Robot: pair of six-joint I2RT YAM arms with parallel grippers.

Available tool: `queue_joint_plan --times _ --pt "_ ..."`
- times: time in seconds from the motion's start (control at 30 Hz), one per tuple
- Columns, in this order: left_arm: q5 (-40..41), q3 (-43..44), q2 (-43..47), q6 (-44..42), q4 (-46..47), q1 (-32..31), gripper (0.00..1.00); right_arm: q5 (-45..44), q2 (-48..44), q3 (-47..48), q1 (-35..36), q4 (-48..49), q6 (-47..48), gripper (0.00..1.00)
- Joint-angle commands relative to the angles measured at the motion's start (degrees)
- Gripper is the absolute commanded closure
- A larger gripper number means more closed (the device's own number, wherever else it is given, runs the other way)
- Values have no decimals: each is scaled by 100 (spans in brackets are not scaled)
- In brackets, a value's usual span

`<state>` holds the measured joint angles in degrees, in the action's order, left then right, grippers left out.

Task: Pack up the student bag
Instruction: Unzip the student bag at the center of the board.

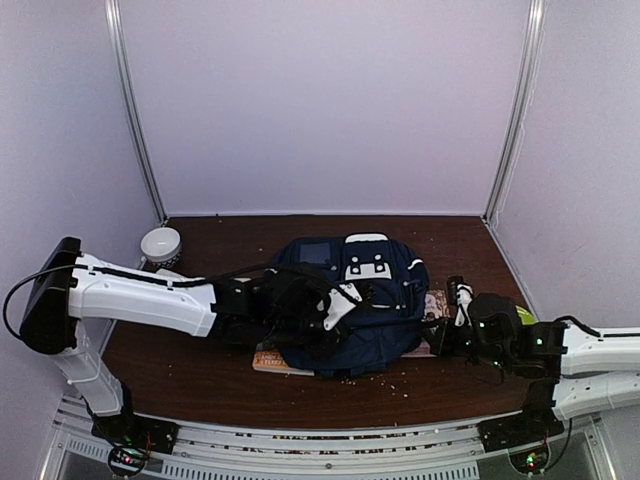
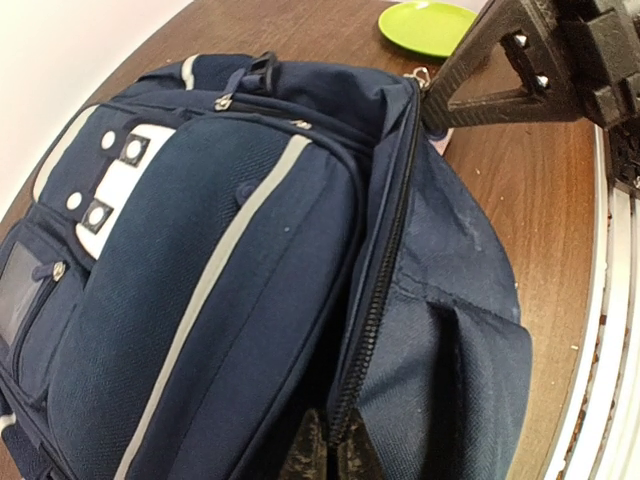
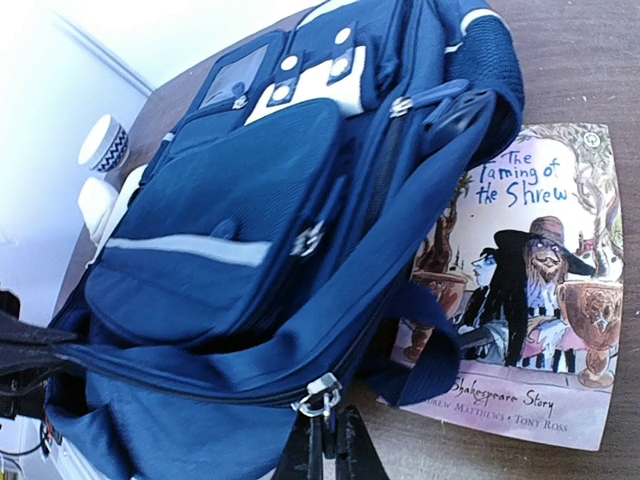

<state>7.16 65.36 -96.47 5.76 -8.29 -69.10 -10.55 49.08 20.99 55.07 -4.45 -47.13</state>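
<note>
While both hands are shut, we record the grips first. Left hand (image 2: 330,445): fingers pressed together on the student bag (image 1: 365,300), pinching the fabric edge where the main zip track (image 2: 385,270) runs down between them. Right hand (image 3: 322,445): closed on the metal zip pull (image 3: 320,395) at the opposite side of the bag, the cloth there drawn up to the fingertips.

The bag lies flat in the middle of the tabletop (image 1: 200,375), front pockets and white buckle patch facing up. We cannot see its inside from any view, so we cannot tell what it holds.

A picture book (image 3: 530,300), titled "The Taming of the Shrew", lies cover-up on the tabletop, partly under the bag's right side, with a strap lying across its cover.

A green plate (image 2: 430,25) sits near the right edge of the tabletop, apart from the bag. A white cup (image 3: 105,140) with a dark patterned band stands by the far left corner; its contents are not visible.
</note>
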Motion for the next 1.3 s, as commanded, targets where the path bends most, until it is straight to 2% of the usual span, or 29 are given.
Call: queue_joint_plan --times 0.0,0.2,0.43,0.7,1.27 --pt "709 -434 397 283 -233 222 100 -697 156 -246 -318 141 -300 100" --pt "894 -938 632 518 -126 222 100 -630 359 -295 -330 244 -296 100" --pt "963 -1386 894 718 -7 231 100 -567 286 -811 -330 584 -349 100" --pt "859 -1380 701 781 109 231 100 -533 84 -1328 -330 891 -503 100" --pt "882 -1356 509 690 139 255 100 -374 -375 -985 -330 403 -244 100"
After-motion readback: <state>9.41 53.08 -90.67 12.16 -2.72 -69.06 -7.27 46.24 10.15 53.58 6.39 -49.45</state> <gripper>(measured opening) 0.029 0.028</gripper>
